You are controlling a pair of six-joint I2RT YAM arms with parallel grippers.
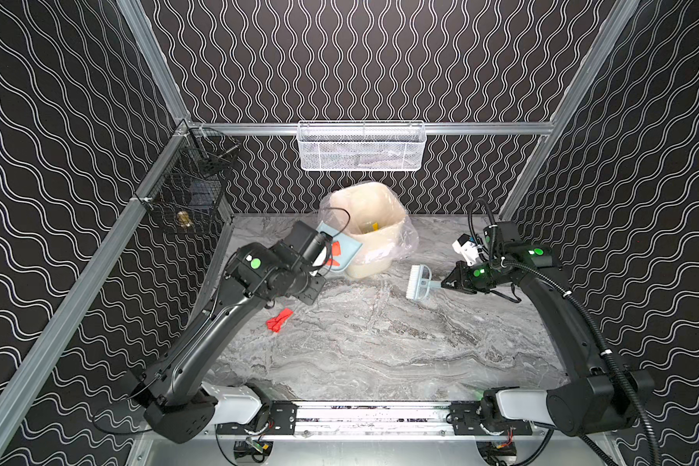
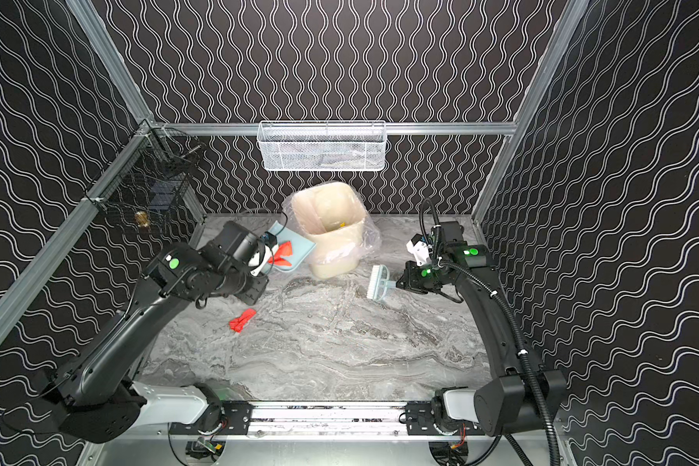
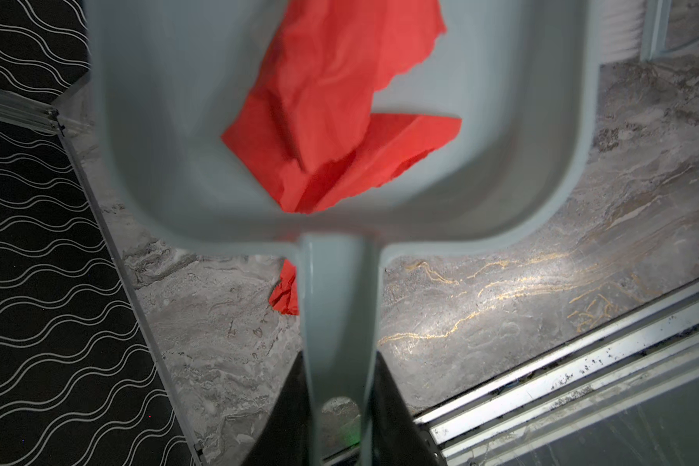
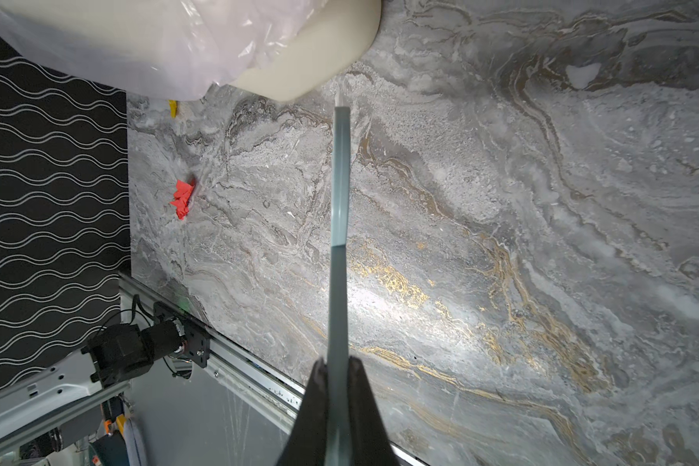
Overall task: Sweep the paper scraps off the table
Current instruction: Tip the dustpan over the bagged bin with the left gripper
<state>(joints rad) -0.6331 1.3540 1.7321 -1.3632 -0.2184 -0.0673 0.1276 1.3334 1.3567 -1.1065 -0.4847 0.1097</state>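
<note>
Views from the top: I see one red paper scrap (image 1: 279, 320) on the table (image 1: 380, 347) toward its left edge, more red scraps (image 2: 282, 255) in the dustpan (image 2: 303, 250) beside the bin (image 1: 372, 258). Left wrist: left gripper (image 3: 338, 357) clamps the dustpan handle. Right wrist: right gripper (image 4: 337, 361) clamps the handle of the brush (image 4: 339, 193).

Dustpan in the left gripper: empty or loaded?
Loaded: red paper scraps lie in the dustpan, which the left gripper holds by its handle beside the bin.

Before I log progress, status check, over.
Left tool shut on dustpan, red paper aboard, by bin. Right tool shut on brush. One red scrap loose on table. Nothing between brush and scrap.
</note>
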